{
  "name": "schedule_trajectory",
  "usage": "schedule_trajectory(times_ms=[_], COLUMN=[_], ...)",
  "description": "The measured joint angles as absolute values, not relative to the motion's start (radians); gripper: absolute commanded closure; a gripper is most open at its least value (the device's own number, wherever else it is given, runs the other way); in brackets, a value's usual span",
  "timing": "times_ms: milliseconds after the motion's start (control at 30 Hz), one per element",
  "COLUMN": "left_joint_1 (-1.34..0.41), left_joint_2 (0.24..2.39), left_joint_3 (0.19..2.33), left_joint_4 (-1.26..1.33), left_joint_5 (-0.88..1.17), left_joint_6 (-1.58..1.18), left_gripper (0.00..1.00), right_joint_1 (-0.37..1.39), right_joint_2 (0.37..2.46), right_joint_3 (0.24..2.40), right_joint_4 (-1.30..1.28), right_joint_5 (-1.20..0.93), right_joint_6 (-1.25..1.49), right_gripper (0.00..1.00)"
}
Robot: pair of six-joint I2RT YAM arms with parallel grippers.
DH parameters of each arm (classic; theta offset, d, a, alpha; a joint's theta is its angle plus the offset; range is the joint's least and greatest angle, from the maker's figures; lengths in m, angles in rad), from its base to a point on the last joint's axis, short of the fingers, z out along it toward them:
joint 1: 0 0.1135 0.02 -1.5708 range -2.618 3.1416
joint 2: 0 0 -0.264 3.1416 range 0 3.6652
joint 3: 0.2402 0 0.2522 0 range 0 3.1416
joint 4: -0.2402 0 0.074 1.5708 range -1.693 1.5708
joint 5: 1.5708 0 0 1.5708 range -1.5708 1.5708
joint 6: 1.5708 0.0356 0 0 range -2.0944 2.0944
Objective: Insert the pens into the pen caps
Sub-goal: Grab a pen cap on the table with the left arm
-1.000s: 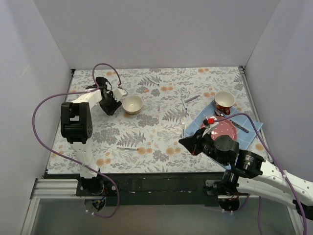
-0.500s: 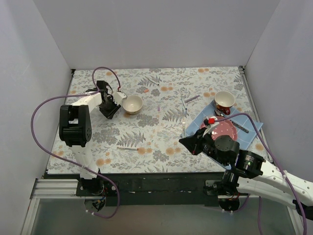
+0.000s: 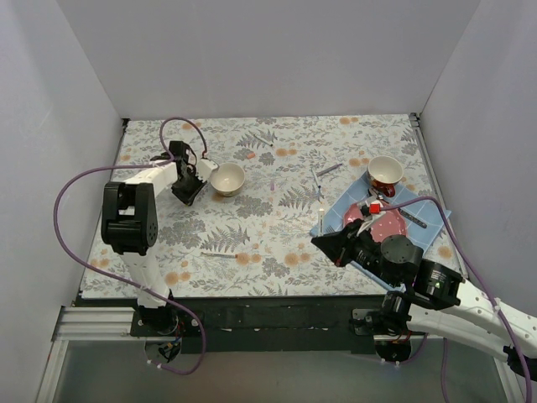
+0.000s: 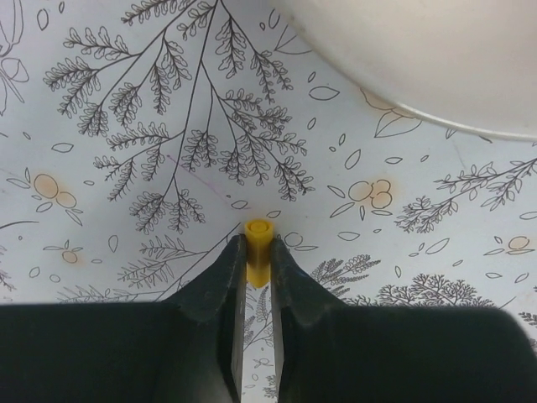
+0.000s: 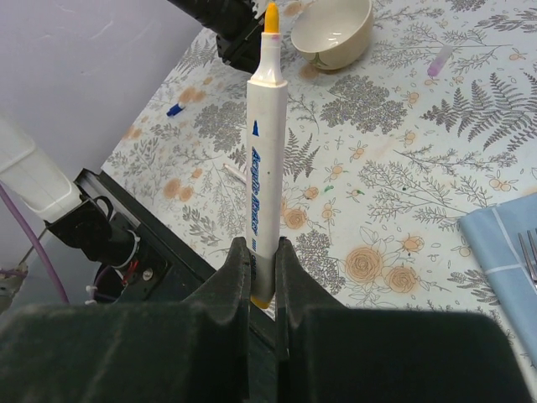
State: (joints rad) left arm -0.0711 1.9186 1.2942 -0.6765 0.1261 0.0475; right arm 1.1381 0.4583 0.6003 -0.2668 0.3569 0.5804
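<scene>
The floral cloth (image 3: 252,227) covers the whole work surface under both arms.

The cream bowl (image 3: 227,178) sits just beside my left gripper (image 3: 186,191), on its right in the overhead view. In the left wrist view its rim fills the upper right corner, ahead of the fingertips and apart from them.

My right gripper (image 5: 263,252) is clamped on the orange-tipped pen (image 5: 264,193). The fingers pinch the white barrel close to its rear end, and only a short orange stub pokes out below the grip. The rest of the barrel stands up from the fingers. The tip points up, well apart from the left gripper and the bowl.

A loose pen (image 3: 220,254) lies flat on the cloth off to the left of the right gripper, with nothing touching it.

My left gripper is down low over the cloth, fingers drawn in narrow on the yellow cap (image 4: 258,250). The cap sits right between the fingertips, with its far end sticking out just past them.

A purple cap (image 5: 438,63) lies ahead and to the right of the held pen. A blue cap (image 5: 174,109) lies ahead and to its left.
</scene>
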Motion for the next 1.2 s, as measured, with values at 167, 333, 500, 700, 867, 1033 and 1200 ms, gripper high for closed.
schedule_trajectory(times_ms=[167, 333, 500, 700, 867, 1033, 1200], left_joint_1=[-0.097, -0.179, -0.263, -0.292, -0.297, -0.306, -0.345], left_joint_2=[1.871, 1.784, 1.771, 1.677, 1.468, 1.216, 0.984], left_joint_3=[1.228, 1.121, 1.115, 1.075, 1.066, 0.959, 0.7], left_joint_4=[-0.623, -0.606, -0.661, -0.721, -0.714, -0.517, -0.1], left_joint_5=[0.077, 0.013, -0.049, -0.062, 0.055, 0.294, 0.527], left_joint_6=[-0.008, -0.118, -0.307, -0.5, -0.619, -0.768, -1.053], left_gripper=[1.0, 1.0, 1.0, 1.0, 1.0, 1.0, 1.0], right_joint_1=[1.138, 1.138, 1.138, 1.138, 1.138, 1.138, 1.139], right_joint_2=[0.451, 0.445, 0.446, 0.459, 0.508, 0.601, 0.72], right_joint_3=[0.599, 0.591, 0.578, 0.538, 0.476, 0.458, 0.442], right_joint_4=[-0.284, -0.29, -0.29, -0.282, -0.234, -0.123, 0.058], right_joint_5=[0.356, 0.348, 0.334, 0.308, 0.281, 0.23, 0.174], right_joint_6=[0.596, 0.606, 0.625, 0.653, 0.67, 0.664, 0.638], right_gripper=[0.99, 0.99, 0.99, 0.99, 0.99, 0.99, 0.99])
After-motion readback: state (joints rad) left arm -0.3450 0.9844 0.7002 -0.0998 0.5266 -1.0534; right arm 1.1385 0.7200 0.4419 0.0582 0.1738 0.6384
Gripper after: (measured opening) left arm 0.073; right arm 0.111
